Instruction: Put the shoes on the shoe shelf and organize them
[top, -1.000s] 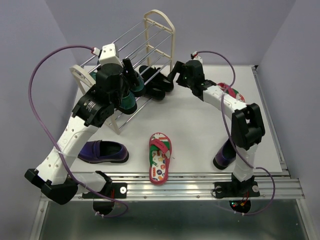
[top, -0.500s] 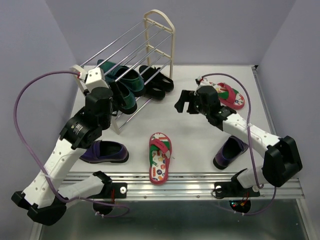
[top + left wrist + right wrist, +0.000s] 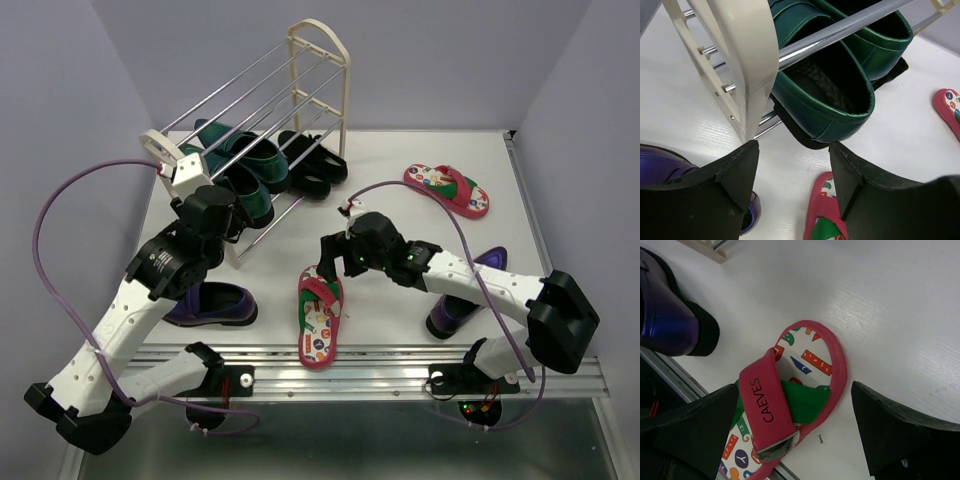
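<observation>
The shoe shelf (image 3: pixel 318 62) stands at the back left, with two dark green shoes (image 3: pixel 255 172) and black strappy shoes (image 3: pixel 316 170) on its lower rods. One red flip-flop (image 3: pixel 320 322) lies near the front edge, the other (image 3: pixel 447 190) at the back right. One purple loafer (image 3: pixel 212 305) lies front left; the other (image 3: pixel 452 312) is partly hidden under my right arm. My right gripper (image 3: pixel 335 260) is open and empty, with a finger on each side of the near flip-flop's (image 3: pixel 765 405) toe end, above it. My left gripper (image 3: pixel 232 222) is open and empty beside the shelf's near end frame (image 3: pixel 747 60), facing a green shoe (image 3: pixel 825 95).
A metal rail (image 3: pixel 400 358) runs along the table's front edge. The purple cable (image 3: pixel 60 200) loops out left of my left arm. The near purple loafer's heel shows in the right wrist view (image 3: pixel 665 320) and in the left wrist view (image 3: pixel 660 160).
My left gripper has pulled back from the shelf, open, leaving the green shoe on it. My right arm has swung from the shelf down to the near flip-flop.
</observation>
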You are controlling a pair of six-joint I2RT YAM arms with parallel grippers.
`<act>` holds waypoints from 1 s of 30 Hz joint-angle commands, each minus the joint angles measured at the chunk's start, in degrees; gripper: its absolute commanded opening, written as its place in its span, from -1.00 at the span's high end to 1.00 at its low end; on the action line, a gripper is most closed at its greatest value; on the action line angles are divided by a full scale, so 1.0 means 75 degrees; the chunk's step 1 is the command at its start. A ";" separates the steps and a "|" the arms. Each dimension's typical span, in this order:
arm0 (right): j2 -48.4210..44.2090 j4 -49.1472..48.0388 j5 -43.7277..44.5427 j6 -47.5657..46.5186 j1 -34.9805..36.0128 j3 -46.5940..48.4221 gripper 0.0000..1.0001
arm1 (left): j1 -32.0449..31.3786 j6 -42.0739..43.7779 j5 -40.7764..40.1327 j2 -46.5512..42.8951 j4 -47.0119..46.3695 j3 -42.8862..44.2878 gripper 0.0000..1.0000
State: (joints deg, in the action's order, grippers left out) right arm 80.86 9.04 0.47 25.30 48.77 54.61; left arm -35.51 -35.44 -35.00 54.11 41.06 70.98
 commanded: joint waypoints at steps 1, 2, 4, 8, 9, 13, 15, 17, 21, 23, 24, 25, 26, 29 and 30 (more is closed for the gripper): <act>-0.0012 0.0083 0.0486 -0.0114 0.0339 -0.0086 -1.00 | 0.0023 -0.0021 -0.0243 0.0004 -0.0224 0.0368 -0.37; -0.0012 0.0142 0.0604 -0.0173 0.0584 -0.0074 -1.00 | 0.0023 0.0049 -0.0243 0.0063 -0.0259 0.0414 -0.37; 0.0000 0.0213 0.0722 -0.0408 0.0832 -0.0086 -1.00 | 0.0023 0.0108 -0.0255 0.0133 -0.0318 0.0496 -0.37; -0.0035 0.0108 0.0723 -0.0596 0.1289 -0.0285 -0.99 | 0.0012 0.0319 -0.0220 0.0379 -0.0365 0.0754 -0.38; -0.0012 0.0084 0.0757 -0.0608 0.1406 -0.0332 -0.99 | 0.0023 0.0342 -0.0220 0.0403 -0.0377 0.0801 -0.37; 0.0432 0.0084 0.0851 -0.0690 0.1594 -0.0519 -0.86 | 0.0012 0.0424 -0.0266 0.0391 -0.0494 0.0790 -0.38; 0.0608 0.0061 0.0852 -0.0655 0.1676 -0.0578 -0.80 | 0.0023 0.0436 -0.0266 0.0391 -0.0506 0.0801 -0.38; 0.0785 -0.0021 0.0863 -0.0561 0.1677 -0.0683 -0.66 | 0.0023 0.0471 -0.0290 0.0391 -0.0517 0.0813 -0.38; 0.0750 0.0002 0.1505 -0.0291 0.1677 -0.0801 0.01 | 0.0023 0.0553 -0.0313 0.0415 -0.0576 0.0848 -0.38; 0.0506 0.0049 0.2419 -0.0361 0.1677 -0.0871 0.54 | 0.0012 0.0589 -0.0337 0.0449 -0.0576 0.0907 -0.38; 0.0399 0.0142 0.2712 -0.0396 0.1479 -0.0883 0.80 | 0.0012 0.0612 -0.0325 0.0461 -0.0599 0.0919 -0.38; 0.0317 0.0212 0.2923 -0.0408 0.1280 -0.0871 0.96 | 0.0023 0.0624 -0.0337 0.0473 -0.0599 0.0919 -0.38; 0.0224 0.0271 0.3192 -0.0408 0.0768 -0.0871 0.99 | 0.0023 0.0636 -0.0337 0.0462 -0.0623 0.0919 -0.38; -0.0257 0.0260 0.3288 -0.0619 -0.0009 -0.0918 0.99 | 0.0023 0.0717 -0.0313 0.0485 -0.0705 0.0895 -0.39; -0.0316 0.0271 0.3393 -0.0712 -0.0220 -0.0872 0.99 | 0.0023 0.0729 -0.0313 0.0485 -0.0728 0.0884 -0.39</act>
State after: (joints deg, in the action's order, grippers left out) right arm 82.61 12.67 17.61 21.76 53.65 47.53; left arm -35.51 -31.46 -35.77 57.69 38.30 75.57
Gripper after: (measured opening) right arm 0.100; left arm 0.691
